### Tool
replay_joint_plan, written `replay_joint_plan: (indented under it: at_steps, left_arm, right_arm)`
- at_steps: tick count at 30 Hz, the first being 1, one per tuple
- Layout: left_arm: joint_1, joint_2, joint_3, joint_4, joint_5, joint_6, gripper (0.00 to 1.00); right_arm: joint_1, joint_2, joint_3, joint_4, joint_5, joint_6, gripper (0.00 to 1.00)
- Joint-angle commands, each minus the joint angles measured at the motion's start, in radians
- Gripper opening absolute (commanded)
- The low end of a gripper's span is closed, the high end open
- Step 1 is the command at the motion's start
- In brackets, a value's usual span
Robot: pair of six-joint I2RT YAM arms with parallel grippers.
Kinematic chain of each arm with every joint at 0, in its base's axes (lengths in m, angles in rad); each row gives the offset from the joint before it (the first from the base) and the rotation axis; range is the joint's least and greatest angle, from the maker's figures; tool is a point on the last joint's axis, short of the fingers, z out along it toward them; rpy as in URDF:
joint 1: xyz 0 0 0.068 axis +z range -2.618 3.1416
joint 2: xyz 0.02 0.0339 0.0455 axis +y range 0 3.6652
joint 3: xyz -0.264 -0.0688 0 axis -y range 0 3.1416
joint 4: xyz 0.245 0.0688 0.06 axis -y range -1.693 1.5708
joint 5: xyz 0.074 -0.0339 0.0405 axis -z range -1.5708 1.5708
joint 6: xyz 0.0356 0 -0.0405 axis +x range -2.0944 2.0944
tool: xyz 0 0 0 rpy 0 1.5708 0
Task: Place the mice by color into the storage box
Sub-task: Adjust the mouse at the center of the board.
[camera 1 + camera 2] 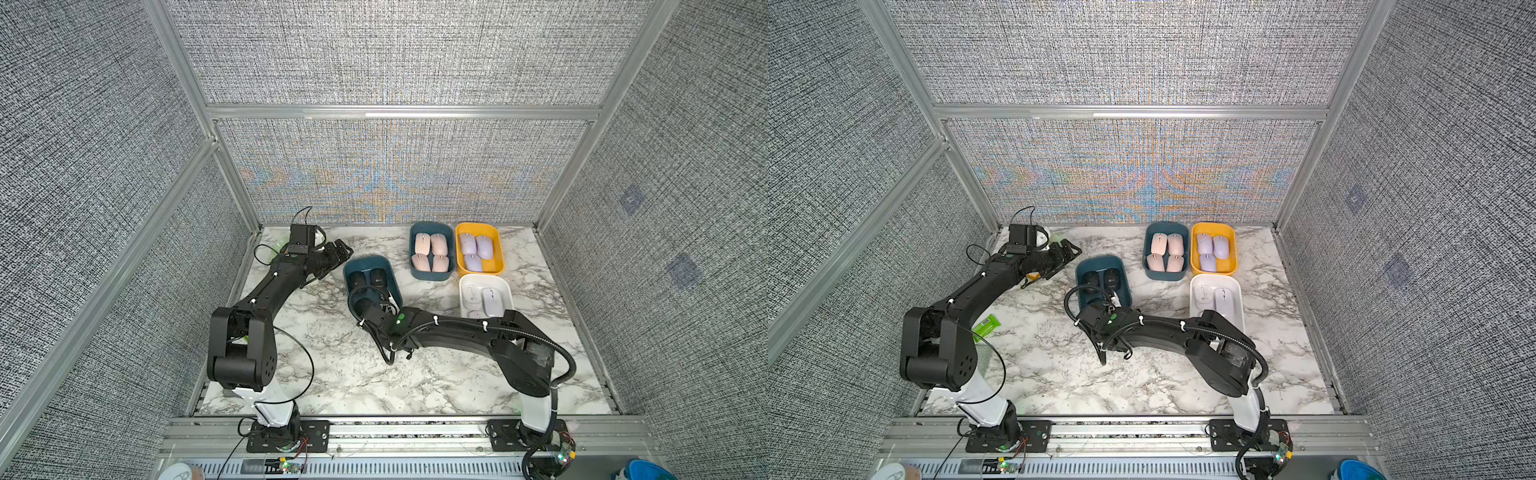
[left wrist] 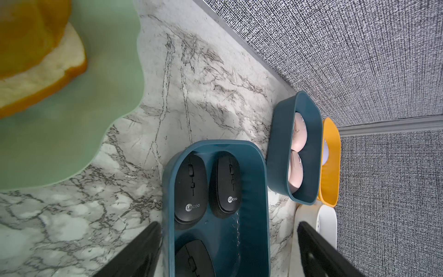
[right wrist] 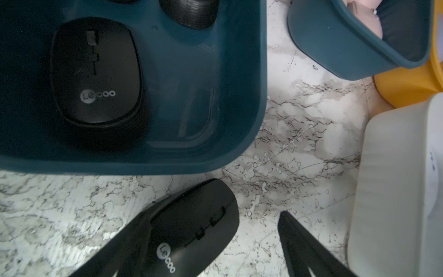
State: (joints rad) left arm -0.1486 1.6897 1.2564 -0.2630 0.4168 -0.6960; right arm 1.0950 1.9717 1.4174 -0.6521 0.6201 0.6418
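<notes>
The right gripper [image 3: 217, 215] is wide open. One black mouse [image 3: 191, 230] leans on one finger [image 3: 124, 247] only, just outside the wall of the dark blue box [image 3: 261, 96], over the tabletop [image 3: 299, 148]. Three black mice [image 2: 190, 187] lie inside this box. The left gripper [image 2: 229, 225] is near the box, wide and empty.
</notes>
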Motion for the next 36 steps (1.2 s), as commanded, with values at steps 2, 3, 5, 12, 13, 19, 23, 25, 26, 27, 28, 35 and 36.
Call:
replay_joint_plan:
  at_steps: [2, 3, 5, 12, 13, 19, 23, 25, 26, 27, 28, 35, 36]
  left_arm:
    - [0.001, -0.013, 0.011, 0.000, -0.018, 0.010, 0.90]
    - [0.001, -0.013, 0.012, 0.000, -0.015, 0.009, 0.90]
    - [0.001, -0.015, 0.011, 0.002, -0.009, 0.008, 0.90]
    - [0.000, -0.014, 0.006, 0.010, 0.002, 0.001, 0.90]
    - [0.001, -0.014, 0.005, 0.011, 0.002, 0.001, 0.90]
    - [-0.002, -0.008, 0.003, 0.014, 0.007, -0.002, 0.90]
    - [-0.002, -0.008, 0.005, 0.010, 0.004, 0.001, 0.90]
    - [-0.002, -0.010, 0.003, 0.008, -0.003, 0.003, 0.90]
    - [-0.002, -0.010, 0.003, 0.009, -0.004, 0.003, 0.90]
    - [-0.002, -0.009, 0.003, 0.009, -0.001, 0.002, 0.90]
    - [-0.002, -0.007, 0.003, 0.011, 0.003, 0.000, 0.90]
    - [-0.003, -0.005, 0.000, 0.016, 0.012, -0.005, 0.90]
    - [-0.003, -0.003, 0.000, 0.017, 0.013, -0.004, 0.90]
  right_arm:
    - [0.003, 0.024, -0.003, -0.013, -0.008, 0.039, 0.86]
    - [0.003, 0.020, -0.016, -0.014, -0.009, 0.040, 0.87]
    - [0.003, 0.002, -0.050, -0.016, -0.016, 0.045, 0.86]
    - [0.002, -0.127, -0.201, -0.033, -0.027, 0.055, 0.86]
    - [0.002, -0.142, -0.220, -0.031, -0.033, 0.049, 0.86]
    - [0.001, -0.205, -0.264, -0.042, -0.060, 0.023, 0.85]
    - [0.019, -0.227, -0.238, -0.056, -0.072, 0.009, 0.85]
    - [0.031, -0.251, -0.251, -0.074, -0.073, 0.002, 0.84]
    - [0.037, -0.267, -0.263, -0.080, -0.075, -0.006, 0.83]
    - [0.046, -0.289, -0.284, -0.081, -0.081, -0.023, 0.82]
    - [0.055, -0.307, -0.305, -0.080, -0.083, -0.036, 0.81]
    - [0.118, -0.445, -0.449, -0.044, -0.159, -0.055, 0.79]
    - [0.127, -0.454, -0.464, -0.035, -0.173, -0.052, 0.79]
